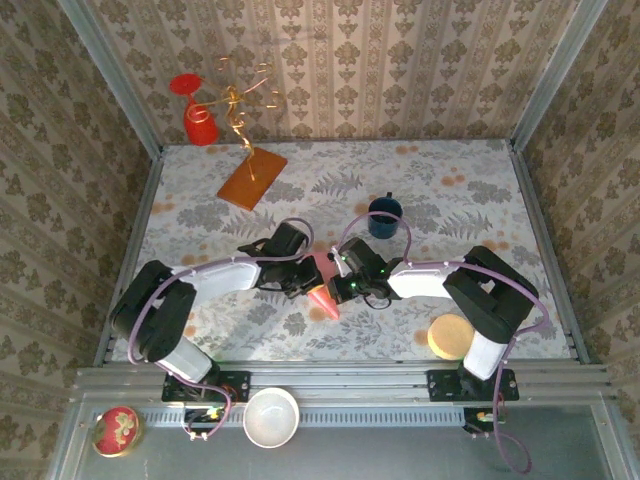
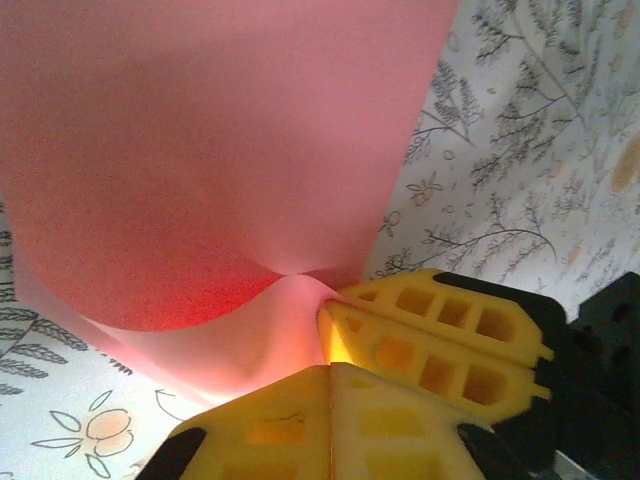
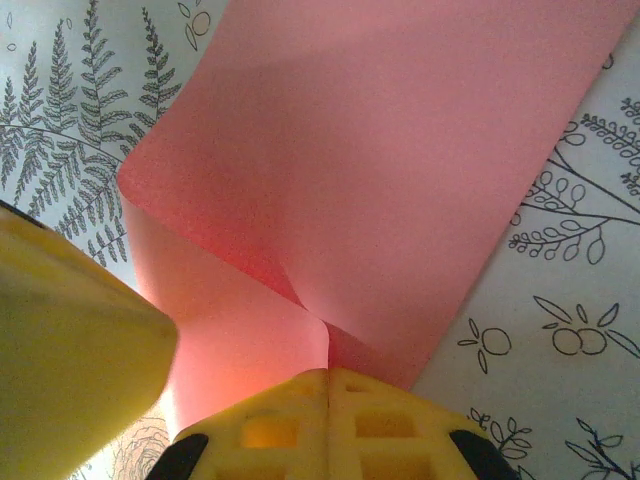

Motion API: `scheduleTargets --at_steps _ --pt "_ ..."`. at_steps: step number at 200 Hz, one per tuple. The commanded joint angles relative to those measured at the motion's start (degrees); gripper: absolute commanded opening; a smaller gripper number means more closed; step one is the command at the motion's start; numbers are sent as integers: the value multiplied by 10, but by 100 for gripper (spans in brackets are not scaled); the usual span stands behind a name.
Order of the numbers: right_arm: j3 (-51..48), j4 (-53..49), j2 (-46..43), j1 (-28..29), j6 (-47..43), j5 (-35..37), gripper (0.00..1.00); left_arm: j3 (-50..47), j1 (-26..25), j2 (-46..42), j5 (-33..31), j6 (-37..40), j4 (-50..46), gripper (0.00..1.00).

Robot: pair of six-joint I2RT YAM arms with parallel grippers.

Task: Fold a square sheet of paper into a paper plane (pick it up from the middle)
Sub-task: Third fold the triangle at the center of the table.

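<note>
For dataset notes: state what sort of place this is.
Probably a staged robot test cell, not a home: wallpapered panels box in a floral-covered table, and the left arm and right arm are bolted to an aluminium rail.

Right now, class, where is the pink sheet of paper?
In the top view, the sheet of paper is mid-table, pinched by the left gripper and right gripper, near the blue cup.

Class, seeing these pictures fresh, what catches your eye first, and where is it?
The pink sheet of paper at the middle of the table stands out first, curled and pinched by the shut left hand and right hand. Then the gold wire spiral over an orange-brown board at the far left, beside a red cup.
</note>
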Motion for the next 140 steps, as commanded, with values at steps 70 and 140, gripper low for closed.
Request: scheduleTargets --at_steps 70,140 --pt "10 -23 19 -2 9 -2 0 -22 -3 -4 -24 -36 -16 7" --pt "10 -23 21 -2 9 -1 0 -34 -3 -5 -32 -40 -20 7"
